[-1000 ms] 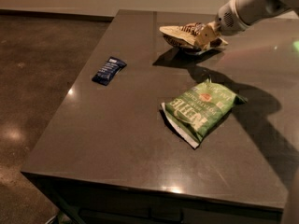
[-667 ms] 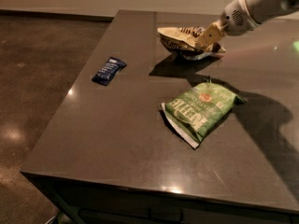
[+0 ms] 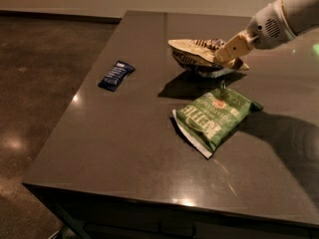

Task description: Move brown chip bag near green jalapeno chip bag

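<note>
Well, a big dark counter (image 3: 124,148) fills most of the space in front of me, and a shiny brown floor (image 3: 40,83) shows off to its left. A white robot arm (image 3: 294,9) reaches in from the top right corner, over the far part of the counter. The green jalapeno chip bag (image 3: 217,116) lies flat on the counter near the middle, a bit to the right. Its white bottom edge points toward me. Just behind it is the brown chip bag (image 3: 192,58). It is up in the air, a little above the counter, and it makes a dark shadow on the top below it. The brown bag is near the green one, but they do not touch. The gripper (image 3: 230,54) is at the brown bag's right end. Its tan fingers are starting to open and let go of the bag. A small dark blue wrapper (image 3: 116,75) lies flat by the left edge of the counter, well apart from both bags.
</note>
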Robot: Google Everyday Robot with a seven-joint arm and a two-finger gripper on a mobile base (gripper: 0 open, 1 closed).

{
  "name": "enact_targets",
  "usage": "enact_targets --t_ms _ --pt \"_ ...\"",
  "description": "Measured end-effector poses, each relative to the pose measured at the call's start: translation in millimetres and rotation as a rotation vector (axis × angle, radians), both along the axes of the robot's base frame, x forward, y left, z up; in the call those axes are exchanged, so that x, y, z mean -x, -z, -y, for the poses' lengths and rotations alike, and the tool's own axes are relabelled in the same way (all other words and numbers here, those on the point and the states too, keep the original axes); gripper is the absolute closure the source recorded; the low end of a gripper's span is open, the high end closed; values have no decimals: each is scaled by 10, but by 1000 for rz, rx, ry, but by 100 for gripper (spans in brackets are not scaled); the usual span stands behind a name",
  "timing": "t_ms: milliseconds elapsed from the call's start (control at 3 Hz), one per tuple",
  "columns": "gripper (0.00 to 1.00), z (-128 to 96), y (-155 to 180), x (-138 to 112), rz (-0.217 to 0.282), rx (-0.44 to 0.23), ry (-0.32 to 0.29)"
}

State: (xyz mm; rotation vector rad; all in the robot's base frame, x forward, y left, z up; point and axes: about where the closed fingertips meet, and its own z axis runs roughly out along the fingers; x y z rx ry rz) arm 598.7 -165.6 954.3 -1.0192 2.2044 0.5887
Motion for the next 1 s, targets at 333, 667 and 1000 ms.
enact_targets --t_ms 333,667,1000 --pt "51 -49 21 83 6 -24 -35" --pt "30 -70 31 85 5 -26 -41" --pt "6 -92 42 80 3 -26 -44"
